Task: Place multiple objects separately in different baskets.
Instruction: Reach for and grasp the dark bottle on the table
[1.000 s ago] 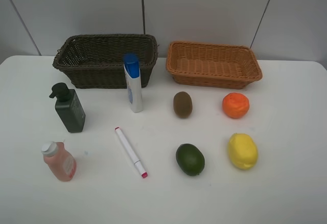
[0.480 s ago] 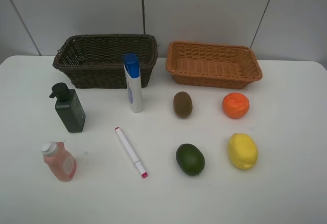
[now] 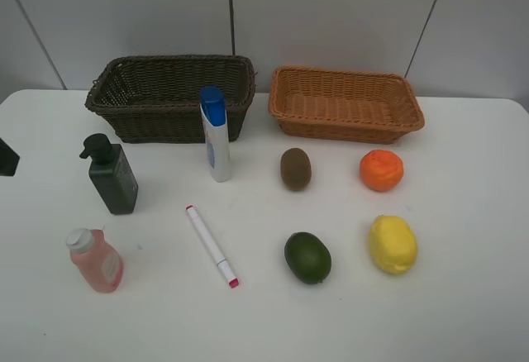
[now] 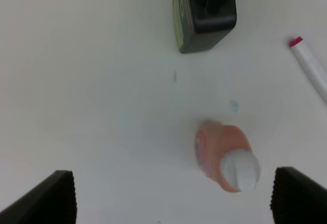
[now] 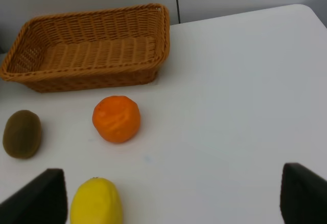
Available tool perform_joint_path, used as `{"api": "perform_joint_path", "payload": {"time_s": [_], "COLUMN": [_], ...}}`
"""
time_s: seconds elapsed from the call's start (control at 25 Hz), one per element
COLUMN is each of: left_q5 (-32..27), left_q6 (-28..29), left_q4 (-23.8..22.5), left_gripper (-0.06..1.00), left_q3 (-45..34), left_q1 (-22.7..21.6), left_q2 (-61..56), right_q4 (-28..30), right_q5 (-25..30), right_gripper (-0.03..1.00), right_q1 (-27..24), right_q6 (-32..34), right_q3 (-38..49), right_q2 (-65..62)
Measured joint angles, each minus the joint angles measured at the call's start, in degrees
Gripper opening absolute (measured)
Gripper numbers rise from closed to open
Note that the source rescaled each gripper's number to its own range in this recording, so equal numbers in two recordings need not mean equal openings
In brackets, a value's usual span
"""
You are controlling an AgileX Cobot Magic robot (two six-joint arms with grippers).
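Exterior high: the pink bottle [image 3: 95, 260] is standing upright on the table [image 3: 463, 312], on the left arm's side.

Left wrist: the left hand [image 4: 173, 198] is hovering open, with the bottle just ahead (off-centre in its gap).

Right wrist: the right hand [image 5: 168, 198] is gaping empty near the lemon [image 5: 96, 202].

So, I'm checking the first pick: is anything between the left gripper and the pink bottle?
Nothing visible. The pink bottle stands on bare table in front of the open left gripper. The pump bottle and marker sit farther off, apart from it.
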State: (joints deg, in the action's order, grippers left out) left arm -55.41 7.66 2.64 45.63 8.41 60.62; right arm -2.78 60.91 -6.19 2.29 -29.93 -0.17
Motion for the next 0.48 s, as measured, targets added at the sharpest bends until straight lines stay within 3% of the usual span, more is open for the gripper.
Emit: {"api": "perform_joint_path", "payload": {"time_s": [0.28, 0.48], "left_q5": [0.79, 0.9], "left_q6": [1.26, 3.48], "left_q4": [2.39, 2.62], "left_gripper": [1.0, 1.0], "left_q3": [11.63, 16.86], "left_q1": [2.75, 4.36], "left_q2": [26.3, 37.12], "right_q4": [0.0, 0.0], "right_q5": [0.0, 0.0], "right_gripper": [0.96, 0.96], "right_q1": [0.0, 0.0], "right_q6": [0.0, 0.0], "right_q3": [0.0, 0.0], "right_q2": [0.0, 0.0]}}
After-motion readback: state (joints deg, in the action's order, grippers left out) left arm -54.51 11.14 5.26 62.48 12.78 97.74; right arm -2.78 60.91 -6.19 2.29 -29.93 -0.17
